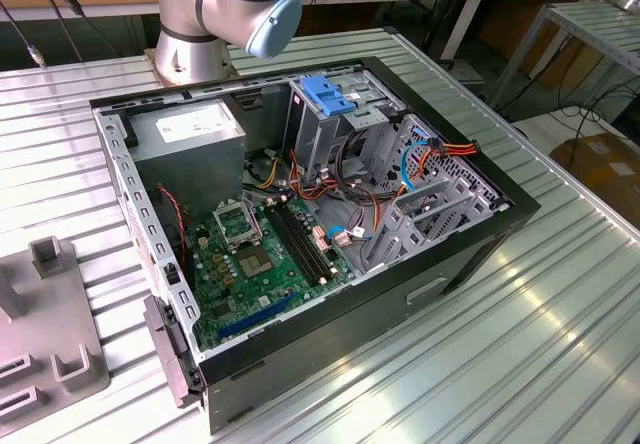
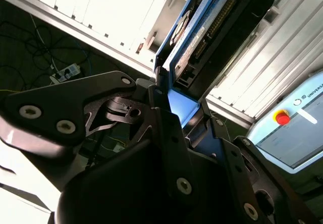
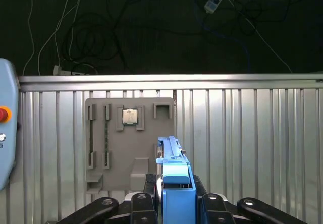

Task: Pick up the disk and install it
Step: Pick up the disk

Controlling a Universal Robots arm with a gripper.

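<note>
1. Step in hand: the pick-up looks done and the carry is under way. My gripper (image 3: 174, 187) is clenched on the disk (image 3: 174, 158), with the fingers (image 2: 166, 133) pressing on either side of its bright blue frame.
2. Location of the disk: it sits edge-on between my fingers. In both wrist views it stands out ahead of them over the ribbed metal table (image 3: 252, 148). In the first wrist view it lies just beside the grey fixture plate (image 3: 113, 158). I judge that it is clear of the table and touches nothing but my fingers.
3. Installation: not yet done. In the exterior view the open computer case (image 1: 450, 274) lies on its side on the table, and its metal drive cage (image 1: 320, 139) stands under the blue handle piece (image 1: 330, 94).
4. What the next move calls for, in my judgement:
   - The grip must stay firm on the frame.
   - The disk's flat faces must be squared to the cage slot.
   - The path must stay clear of the loose red and orange cables (image 1: 450, 149) beside the cage.
   - The grey box with the white sticker (image 1: 185, 134) is not the target.
5. Count:
   - One disk.
   - One gripper.
   - One open case.
   - One blue handle piece.
   - One grey box.
   - One green circuit board (image 1: 260, 254) in the case floor.
   - One fixture plate, with one small square chip (image 3: 130, 116) seated in it.
   - One pale blue control pendant (image 2: 292, 133) with one red button (image 2: 281, 117).
</note>
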